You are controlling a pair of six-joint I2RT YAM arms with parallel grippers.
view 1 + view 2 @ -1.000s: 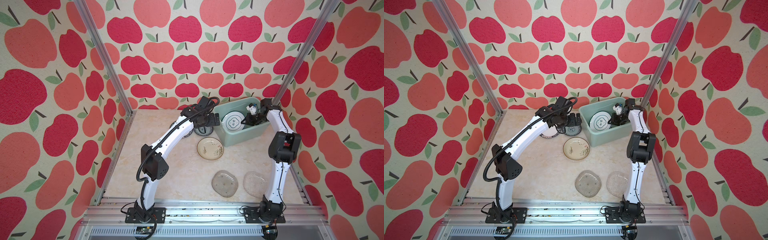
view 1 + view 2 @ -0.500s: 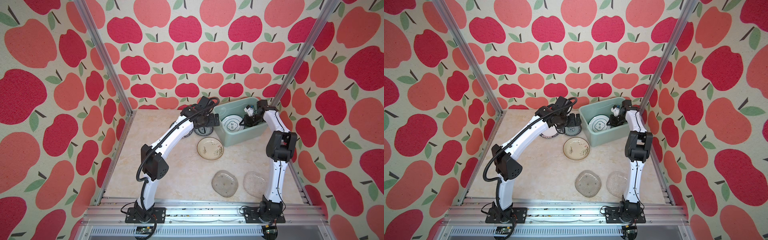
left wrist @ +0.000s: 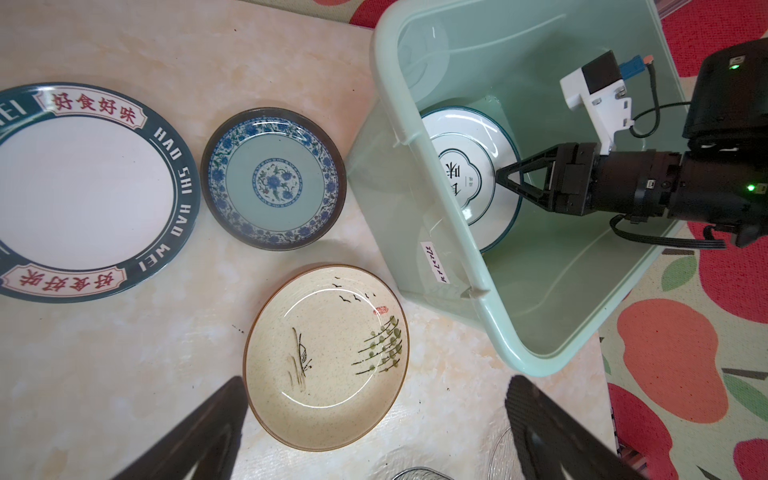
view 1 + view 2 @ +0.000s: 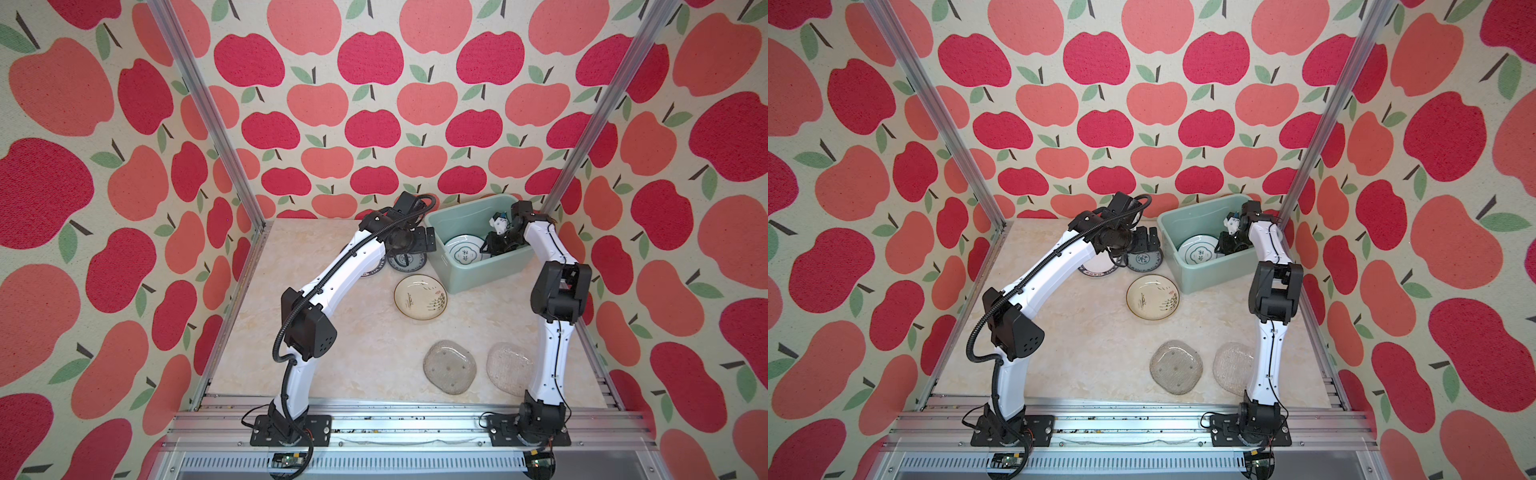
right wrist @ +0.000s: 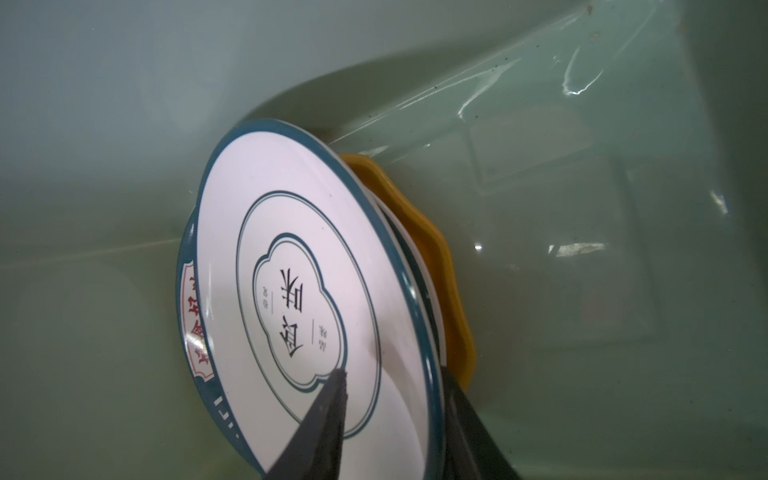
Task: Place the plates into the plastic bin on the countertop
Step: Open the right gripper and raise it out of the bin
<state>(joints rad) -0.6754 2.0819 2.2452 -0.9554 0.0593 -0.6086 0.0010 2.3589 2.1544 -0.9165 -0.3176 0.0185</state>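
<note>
Rim of the teal-edged white plate point(image 5: 291, 249) sits between the part-open jaws of my right gripper point(image 5: 392, 374), edge-on, I judge, to clear the deep walls of the plastic bin point(image 3: 388, 91); pinched or freed, I cannot tell. It leans on a yellow plate point(image 5: 451, 282) inside. My left gripper point(image 3: 376, 380) hangs wide open, empty, above the cream plate point(image 3: 328, 357).

Inside the bin point(image 5: 124, 104), the yellow plate point(image 5: 451, 266) lies under the white plate point(image 5: 311, 270) with only its scalloped edge showing. A lettered plate point(image 5: 192, 332) there shows only a strip of its rim. The right gripper point(image 5: 392, 374) is cut off by the picture's edge. Beside the bin, in both top views, the left arm point(image 4: 353, 266) hides most of the large plate point(image 4: 376, 271). Well apart from the bin, the right arm point(image 4: 548, 365) covers part of a glass plate point(image 4: 507, 368).
</note>
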